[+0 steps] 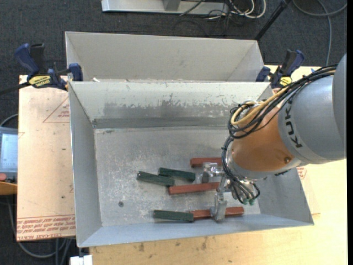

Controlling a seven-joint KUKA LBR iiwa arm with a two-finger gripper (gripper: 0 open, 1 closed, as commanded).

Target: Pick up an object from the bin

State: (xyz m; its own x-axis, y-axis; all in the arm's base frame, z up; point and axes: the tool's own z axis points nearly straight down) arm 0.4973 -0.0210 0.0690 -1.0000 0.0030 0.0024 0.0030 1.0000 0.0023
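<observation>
Grey metal bin point(83, 148), looking down into it. Reaching in with the big arm point(309, 126) and its orange cover point(256, 148). Hanging the gripper point(219, 207) low, right over a red-brown stick point(234, 210). Open or closed, not being able to tell. Seeing two more red-brown sticks point(187, 189) just above the gripper in the view, and three dark green sticks point(173, 216) lying off to the view's left of the gripper.

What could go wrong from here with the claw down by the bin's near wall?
The claw is over a red-brown bar whose end meets a dark green bar; both might drag or lift together. That bar lies close to the bin's near wall, so the claw could scrape it.
</observation>
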